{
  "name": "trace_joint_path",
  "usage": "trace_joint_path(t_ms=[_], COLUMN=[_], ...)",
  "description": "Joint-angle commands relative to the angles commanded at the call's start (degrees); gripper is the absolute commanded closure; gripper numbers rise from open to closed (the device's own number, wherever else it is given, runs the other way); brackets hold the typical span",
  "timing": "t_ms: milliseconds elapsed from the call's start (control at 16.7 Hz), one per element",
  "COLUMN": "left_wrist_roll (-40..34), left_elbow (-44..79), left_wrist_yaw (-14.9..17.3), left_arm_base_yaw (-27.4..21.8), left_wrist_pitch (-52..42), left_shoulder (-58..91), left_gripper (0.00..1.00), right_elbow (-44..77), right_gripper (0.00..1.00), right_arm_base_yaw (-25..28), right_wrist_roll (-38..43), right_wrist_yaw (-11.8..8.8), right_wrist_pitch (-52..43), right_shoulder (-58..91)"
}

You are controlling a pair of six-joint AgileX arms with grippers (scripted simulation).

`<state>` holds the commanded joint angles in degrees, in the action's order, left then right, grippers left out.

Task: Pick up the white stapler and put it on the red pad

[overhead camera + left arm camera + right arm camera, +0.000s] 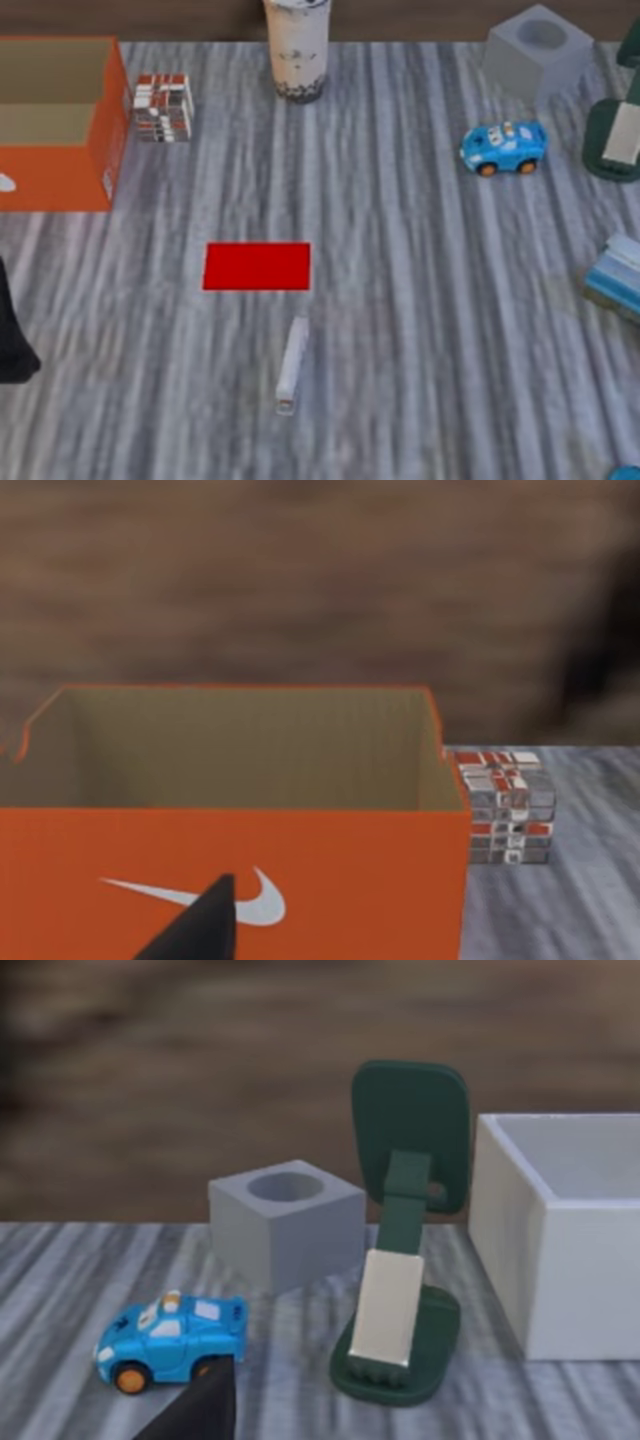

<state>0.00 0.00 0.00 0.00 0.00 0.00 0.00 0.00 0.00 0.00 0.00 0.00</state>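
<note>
Starting at the left edge: the left arm (14, 340) is sitting parked low at the table's left side, and its wrist camera is just staring at the orange box (235, 875), with only a dark fingertip poking in, so I can't tell whether that pincer is released or clenched. The box is hugging the far-left corner with a little checkered cube (163, 107) just beside it, both well out of the way.

Moving to the middle, the red pad (257, 266) is lying flat with bare table all around, probably so it's easy to come down on from any side. The white stapler (292, 364) is lying just beside it toward the near edge, untouched, running roughly near-to-far with its greyish tip pointing at the near edge. Nothing is crowding either one.

Off to the right, the blue toy car (503, 147), grey block (286, 1222) and green stand (402, 1280) are sitting well apart. The right gripper isn't showing from above; I can't tell its state either.
</note>
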Motion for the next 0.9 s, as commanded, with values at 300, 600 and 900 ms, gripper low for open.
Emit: trace_joint_path(t_ms=[300, 600, 900], left_wrist_roll=[-1.4, -7.3, -15.0], left_elbow=[3.5, 19.7, 41.4], left_wrist_yaw=[0.2, 0.2, -0.1], left_arm_base_yaw=[-1.9, -9.4, -19.5], left_wrist_pitch=[-2.7, -14.6, -31.9], left_shoulder=[3.5, 21.5, 51.4], left_gripper=[0.00, 0.00, 0.00], right_elbow=[0.0, 0.0, 0.0], right_gripper=[0.00, 0.00, 0.00], right_arm_base_yaw=[0.0, 0.0, 0.0], right_wrist_roll=[0.0, 0.0, 0.0], right_wrist_yaw=[0.0, 0.0, 0.0], right_wrist_pitch=[0.0, 0.0, 0.0], right_shoulder=[0.0, 0.0, 0.0])
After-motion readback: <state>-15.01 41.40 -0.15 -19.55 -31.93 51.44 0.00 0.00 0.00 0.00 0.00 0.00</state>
